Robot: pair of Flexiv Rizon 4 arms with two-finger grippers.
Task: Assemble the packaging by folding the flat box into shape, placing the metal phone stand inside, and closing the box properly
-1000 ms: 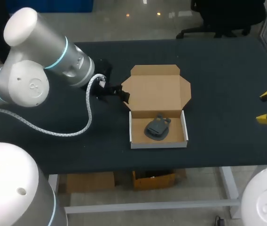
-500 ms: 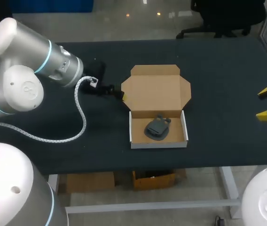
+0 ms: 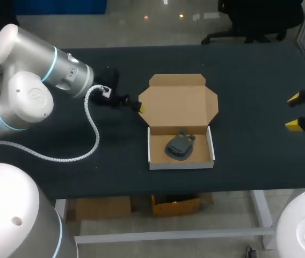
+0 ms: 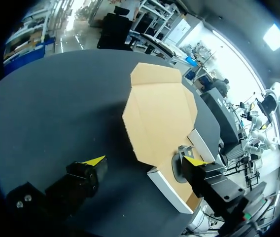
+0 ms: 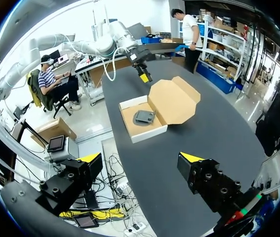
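Looking down from the head view, one cardboard box (image 3: pixel 163 115) lies near the middle of the dark table (image 3: pixel 249 75). Its lid (image 3: pixel 178 99) is folded back flat and its white-walled tray (image 3: pixel 182 164) sits toward the near edge. One dark metal phone stand (image 3: pixel 180 145) rests inside the tray. The left gripper (image 3: pixel 136 105) sits just beside the lid's left edge, one yellow tip close to the cardboard; whether it touches I cannot tell. The right gripper (image 3: pixel 292 112) hangs well apart from the box at the table's right end, its two yellow tips spread with nothing between them.

From the left wrist view, the left gripper (image 4: pixel 145 161) has its two fingers wide apart and grips nothing. The box (image 4: pixel 159 108) lies ahead of it, in line with the gap between the fingers, lid farther out. The tray's white wall (image 4: pixel 169 190) passes close by one finger, which covers most of the tray, so the stand cannot be made out clearly.

From the right wrist view, the right gripper (image 5: pixel 140 158) is spread wide and empty above the table's end. The single box (image 5: pixel 172 101) lies well ahead of it, lid open, with the one phone stand (image 5: pixel 143 116) in its tray. The left gripper (image 5: pixel 142 74) is beyond the box, near its lid.
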